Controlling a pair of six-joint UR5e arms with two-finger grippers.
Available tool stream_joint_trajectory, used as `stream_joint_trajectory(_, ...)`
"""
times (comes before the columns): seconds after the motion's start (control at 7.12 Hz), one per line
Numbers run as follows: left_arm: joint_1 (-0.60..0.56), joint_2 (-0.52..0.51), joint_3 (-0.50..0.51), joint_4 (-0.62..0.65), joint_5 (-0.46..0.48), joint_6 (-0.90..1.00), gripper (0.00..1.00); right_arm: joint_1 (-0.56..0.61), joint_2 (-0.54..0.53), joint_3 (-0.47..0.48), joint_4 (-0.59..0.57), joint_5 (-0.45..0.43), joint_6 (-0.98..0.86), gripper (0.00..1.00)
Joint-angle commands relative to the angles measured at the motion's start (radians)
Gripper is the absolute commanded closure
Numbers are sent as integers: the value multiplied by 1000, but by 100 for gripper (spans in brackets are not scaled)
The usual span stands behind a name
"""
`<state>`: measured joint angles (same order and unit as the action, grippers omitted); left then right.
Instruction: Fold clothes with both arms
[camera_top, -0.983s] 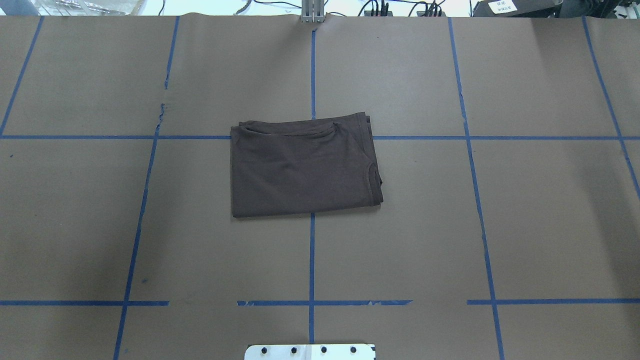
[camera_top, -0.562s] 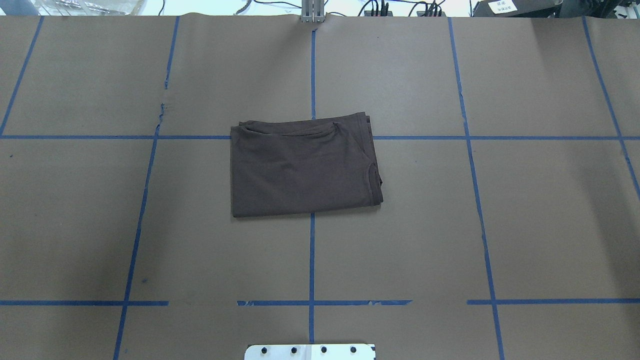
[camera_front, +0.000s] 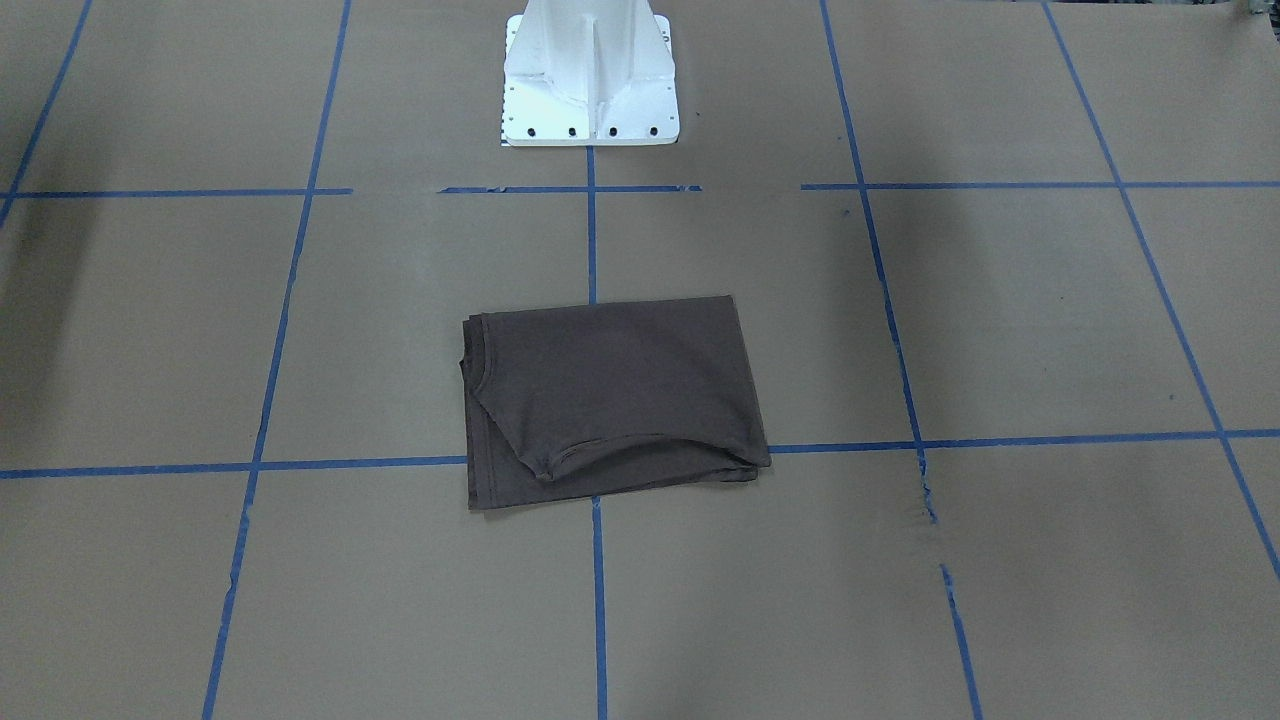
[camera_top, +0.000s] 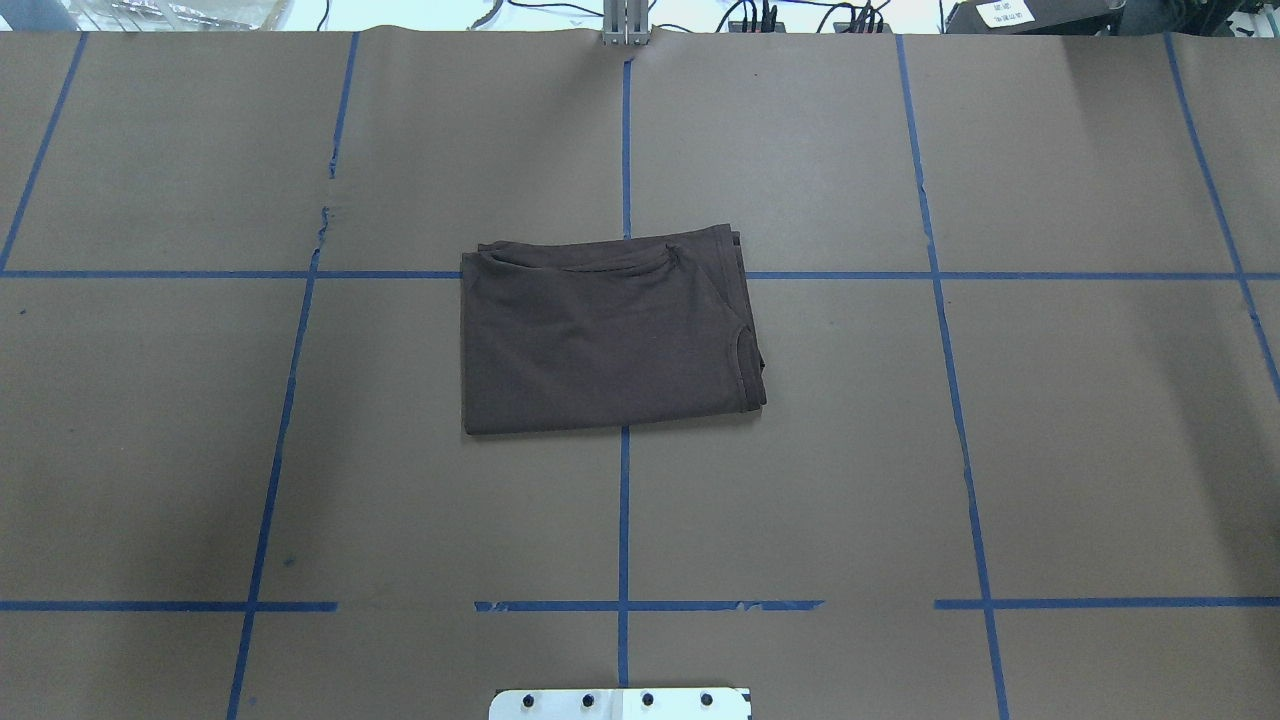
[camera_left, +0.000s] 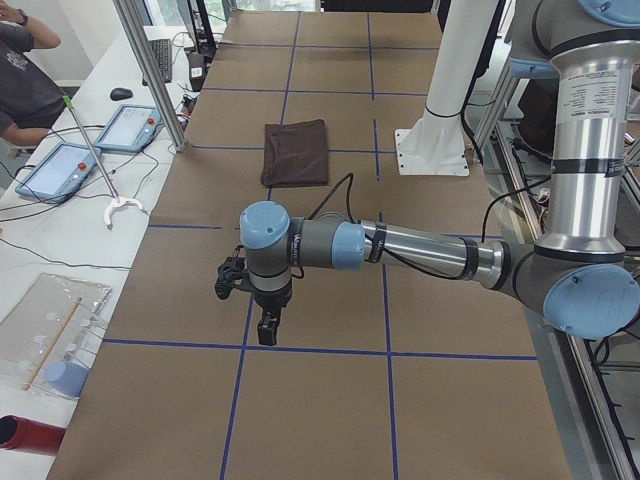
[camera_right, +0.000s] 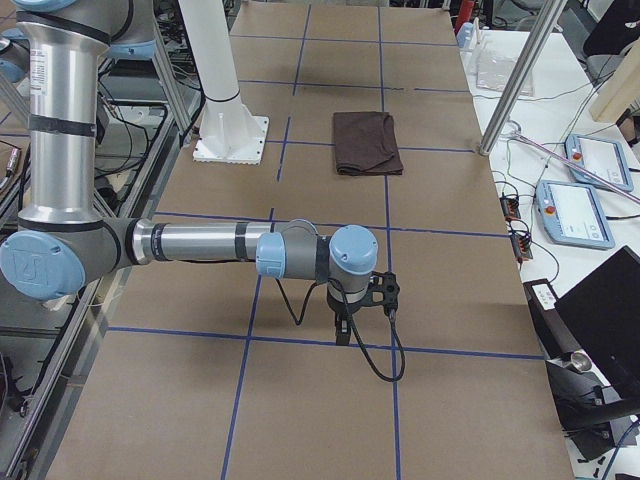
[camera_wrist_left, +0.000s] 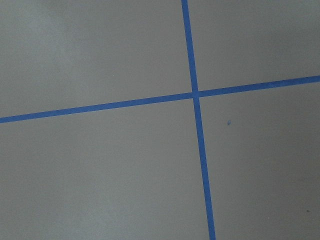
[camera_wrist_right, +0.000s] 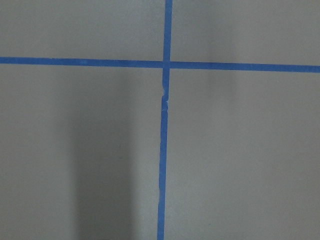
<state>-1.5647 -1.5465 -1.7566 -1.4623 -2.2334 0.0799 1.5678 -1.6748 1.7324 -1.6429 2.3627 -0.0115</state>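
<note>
Dark brown T-shirt (camera_top: 605, 335); brown table (camera_top: 1080, 400), blue tape grid (camera_top: 623, 520).

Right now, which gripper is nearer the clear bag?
Left. The left gripper hovers over the table's left end, alongside the clear bag on the side bench. The right gripper hovers over the far end, with the shirt between them.

My right gripper (camera_right: 343, 332) hangs pointing down over a blue tape line (camera_right: 200, 334); whether my jaws are parted, I cannot tell. The folded T-shirt (camera_right: 367, 143) lies well beyond them.
</note>
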Motion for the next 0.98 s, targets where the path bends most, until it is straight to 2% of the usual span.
stream_joint_trajectory(0.0, 0, 0, -1, 0, 0, 0, 0, 0, 1, 1, 2, 21, 68, 0)
stream_joint_trajectory(0.84, 0, 0, 0, 0, 0, 0, 0, 0, 6, 15, 2, 29, 78, 0)
